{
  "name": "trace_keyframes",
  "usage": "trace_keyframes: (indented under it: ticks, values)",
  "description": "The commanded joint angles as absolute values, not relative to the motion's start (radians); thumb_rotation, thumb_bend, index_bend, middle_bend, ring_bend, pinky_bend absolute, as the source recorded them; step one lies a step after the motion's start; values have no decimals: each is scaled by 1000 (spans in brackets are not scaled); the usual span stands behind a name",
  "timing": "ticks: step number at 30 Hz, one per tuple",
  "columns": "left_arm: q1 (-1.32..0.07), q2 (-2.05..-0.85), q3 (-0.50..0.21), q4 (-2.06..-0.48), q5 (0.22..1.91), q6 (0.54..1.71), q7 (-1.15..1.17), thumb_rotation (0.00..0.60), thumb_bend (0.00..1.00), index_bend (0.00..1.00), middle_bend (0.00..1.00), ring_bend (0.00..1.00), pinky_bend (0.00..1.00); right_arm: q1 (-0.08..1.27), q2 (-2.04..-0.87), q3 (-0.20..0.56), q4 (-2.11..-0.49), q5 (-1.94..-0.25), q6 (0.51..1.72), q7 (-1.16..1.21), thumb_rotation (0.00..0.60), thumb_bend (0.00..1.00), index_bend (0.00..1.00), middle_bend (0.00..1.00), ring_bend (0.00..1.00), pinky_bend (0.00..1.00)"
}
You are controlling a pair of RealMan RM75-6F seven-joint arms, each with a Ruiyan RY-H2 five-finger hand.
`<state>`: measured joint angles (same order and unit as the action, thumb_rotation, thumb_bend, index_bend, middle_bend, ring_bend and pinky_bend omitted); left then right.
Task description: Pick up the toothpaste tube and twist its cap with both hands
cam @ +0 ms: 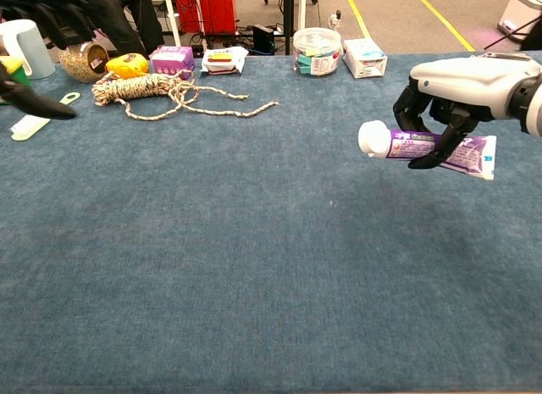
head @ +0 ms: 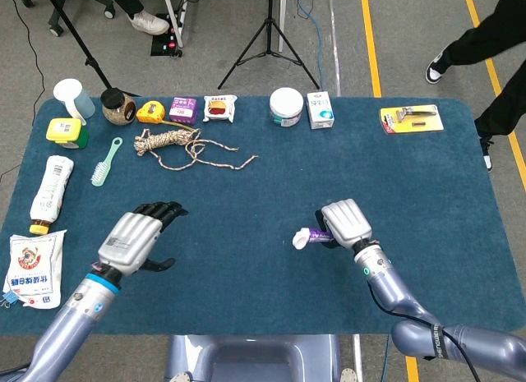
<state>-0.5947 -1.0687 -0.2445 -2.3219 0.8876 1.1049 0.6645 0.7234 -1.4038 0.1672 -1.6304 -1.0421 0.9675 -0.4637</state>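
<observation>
The toothpaste tube (cam: 436, 148) is held off the blue table (head: 271, 185) by the right hand (head: 345, 223), on the right half of the table. The dark fingers (cam: 421, 102) are curled around the purple body of the tube. The tube lies roughly level, its white cap (cam: 370, 138) pointed toward the table's middle and left bare of the fingers.

The left hand (head: 136, 238) is seen over the left half of the table, well apart from the tube. Its fingers (head: 160, 209) are spread and nothing is held in them.

Along the far edge a coiled rope (head: 168, 142), a green brush (head: 104, 163) and a razor pack (head: 411, 117) are noted.
</observation>
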Motion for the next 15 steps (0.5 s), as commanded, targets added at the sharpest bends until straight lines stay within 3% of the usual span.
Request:
trace_keyframes:
  ticks: [1,15]
  values:
    - [-757,-1184,-296,-2292,674,1098,752,600,161,156,168,156,207,728,-1411,169,-1641,-1025,982,-483,600,299,783,820,923,984]
    - [-1008,-1364,-370,-2164,377,1191,791,600,157,133,155,149,209,726,-1429,167,-1671,-1012,1034,-511,600,299,786,824,927,986]
